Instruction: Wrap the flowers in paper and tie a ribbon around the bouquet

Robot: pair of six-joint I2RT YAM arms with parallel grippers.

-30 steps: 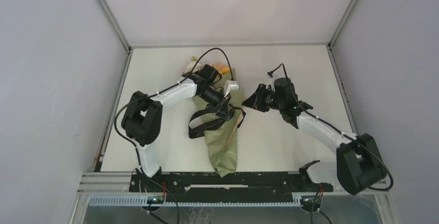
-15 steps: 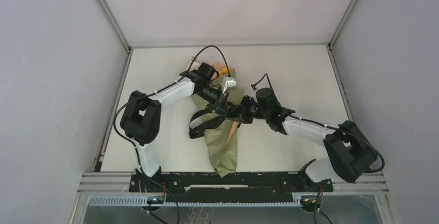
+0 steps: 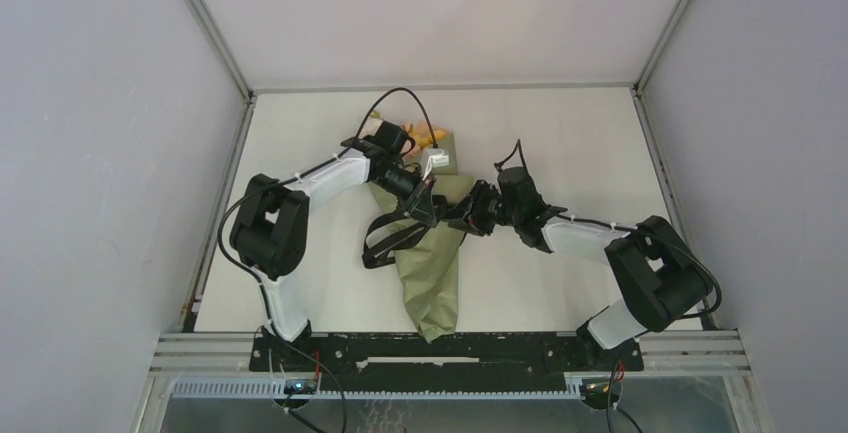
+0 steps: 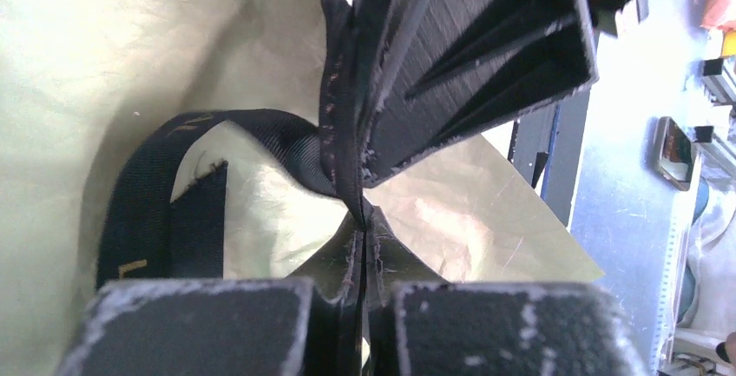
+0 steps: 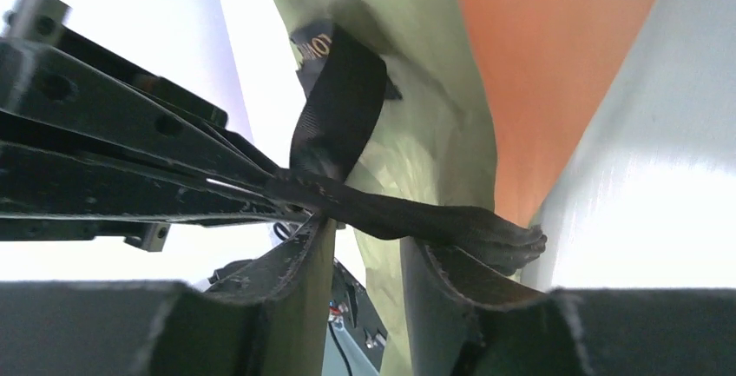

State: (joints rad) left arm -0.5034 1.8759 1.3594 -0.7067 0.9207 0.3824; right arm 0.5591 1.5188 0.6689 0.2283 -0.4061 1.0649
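Centrally, left claw (image 4: 360, 241) clenched on ribbon (image 4: 147, 189), right claw (image 5: 382, 250) parted at its end, bouquet (image 3: 430, 283) tip near table (image 3: 600, 133) front edge.

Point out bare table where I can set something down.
Bare: the table far right, beyond the right arm; also the near strip between bouquet and that arm. Crowded: centre, where left gripper and right gripper meet on the ribbon.

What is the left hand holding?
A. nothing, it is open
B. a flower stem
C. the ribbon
C: in the left wrist view the left hand is shut on the ribbon, which loops away over the paper.
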